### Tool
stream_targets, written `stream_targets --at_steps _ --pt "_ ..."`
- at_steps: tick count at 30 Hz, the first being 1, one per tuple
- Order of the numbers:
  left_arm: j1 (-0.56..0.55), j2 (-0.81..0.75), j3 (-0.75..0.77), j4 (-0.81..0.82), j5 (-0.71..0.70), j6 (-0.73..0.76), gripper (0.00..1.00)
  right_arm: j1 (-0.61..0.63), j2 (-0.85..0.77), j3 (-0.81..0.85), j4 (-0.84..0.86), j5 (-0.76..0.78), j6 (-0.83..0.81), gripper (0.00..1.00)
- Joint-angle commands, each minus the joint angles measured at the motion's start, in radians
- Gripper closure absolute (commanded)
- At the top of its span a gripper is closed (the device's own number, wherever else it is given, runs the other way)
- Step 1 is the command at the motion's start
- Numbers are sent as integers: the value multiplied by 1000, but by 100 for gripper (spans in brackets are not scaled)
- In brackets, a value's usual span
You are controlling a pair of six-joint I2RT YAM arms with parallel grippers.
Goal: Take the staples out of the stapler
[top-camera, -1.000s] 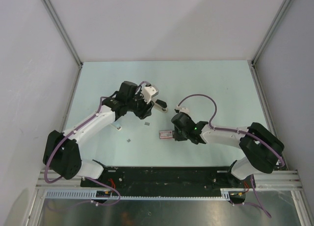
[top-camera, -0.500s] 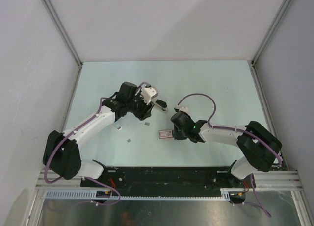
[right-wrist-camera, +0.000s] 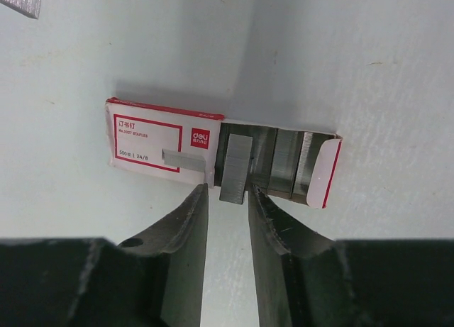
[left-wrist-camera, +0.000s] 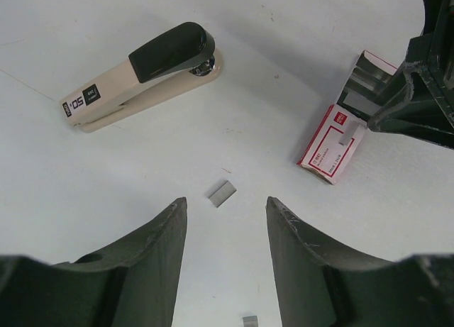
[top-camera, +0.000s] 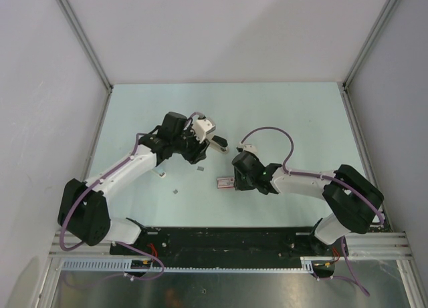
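Observation:
The stapler (left-wrist-camera: pixel 142 71) is beige with a black top and lies closed on the table, ahead and left of my left gripper (left-wrist-camera: pixel 225 203), whose jaws are open and empty. A small grey strip of staples (left-wrist-camera: pixel 222 193) lies just past its fingertips. In the top view the stapler (top-camera: pixel 212 138) is beside my left gripper (top-camera: pixel 195 158). My right gripper (right-wrist-camera: pixel 228 192) has its jaws slightly parted around the end of a block of staples (right-wrist-camera: pixel 234 167), with a gap on the left side. That block rests in the slid-out tray of a red and white staple box (right-wrist-camera: pixel 163 139).
A loose strip (right-wrist-camera: pixel 183 158) lies on the box lid and another (right-wrist-camera: pixel 18 1) on the table. The box (top-camera: pixel 225 182) sits between the arms, against my right gripper (top-camera: pixel 235 181). More bits (top-camera: pixel 175 191) lie near the left arm. Walls enclose the table.
The right gripper's jaws have parted from shut, and it has edged slightly left with the box. The left arm has not moved.

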Motion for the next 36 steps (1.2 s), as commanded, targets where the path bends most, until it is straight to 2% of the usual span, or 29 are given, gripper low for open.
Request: stream_targets --at_steps 1,7,18,27,36 --pt "6 -39 -15 7 37 13 46 2 7 31 -14 15 1 67" --pt "6 -41 -21 7 38 13 46 10 -14 30 -23 38 5 67" --pt "6 -53 -23 7 39 15 46 55 -151 22 -67 104 18 71" --pt "5 -58 -21 3 35 15 45 48 -146 3 -77 84 7 94" --pt "6 -56 -18 2 32 19 45 23 -100 -13 -54 -8 -12 98"
